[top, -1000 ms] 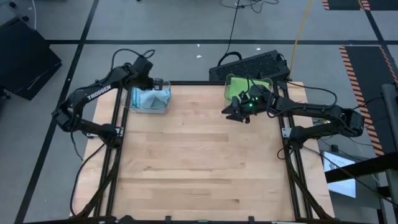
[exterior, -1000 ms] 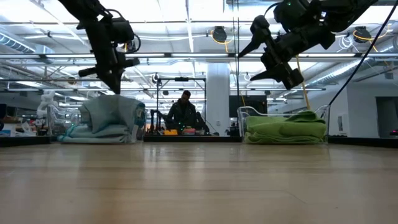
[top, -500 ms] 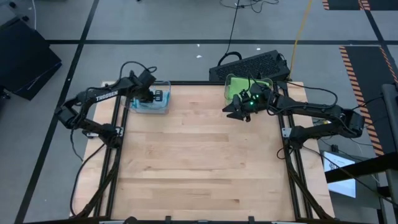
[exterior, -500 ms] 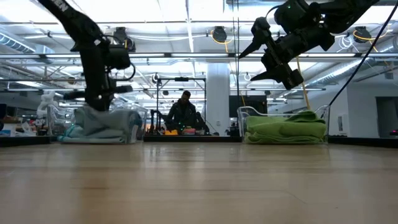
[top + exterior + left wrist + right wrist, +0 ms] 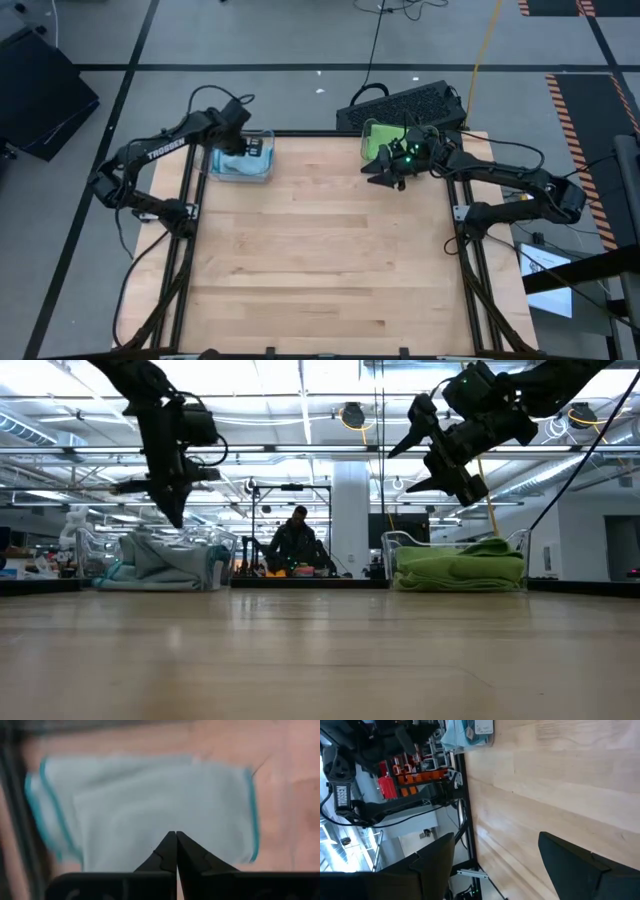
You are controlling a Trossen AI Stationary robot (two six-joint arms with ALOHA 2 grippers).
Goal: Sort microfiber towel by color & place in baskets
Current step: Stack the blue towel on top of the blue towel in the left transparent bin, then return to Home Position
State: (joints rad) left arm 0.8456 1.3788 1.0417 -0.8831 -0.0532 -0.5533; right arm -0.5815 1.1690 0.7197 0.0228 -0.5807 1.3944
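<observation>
At the table's (image 5: 320, 280) far left corner sits the left basket (image 5: 262, 172), a clear bin holding light blue towels (image 5: 232, 165) with teal edging. In the low view the pile (image 5: 160, 560) lies slumped inside the clear walls (image 5: 222, 555). The left gripper (image 5: 247, 150) hangs just above this basket, pointing down at the towels; in the low view it (image 5: 178, 515) is clear of the pile, not touching it. In the left wrist view its fingers (image 5: 170, 852) are pressed together tip to tip with nothing between them, the blue towel (image 5: 145, 800) spread beneath.

Behind the table, in the low view, a person (image 5: 295, 545) sits in the room beyond.

At the far right corner stands the right basket (image 5: 366, 134), also clear, holding folded green towels (image 5: 378, 140); the low view shows the green stack (image 5: 460, 565) filling it (image 5: 392, 550). The right gripper (image 5: 385, 176) hovers over the table just beside this basket, on its near left side. Its jaws are spread wide and empty, seen raised in the low view (image 5: 415, 455) and as two parted fingers (image 5: 432, 865) in the right wrist view.
</observation>
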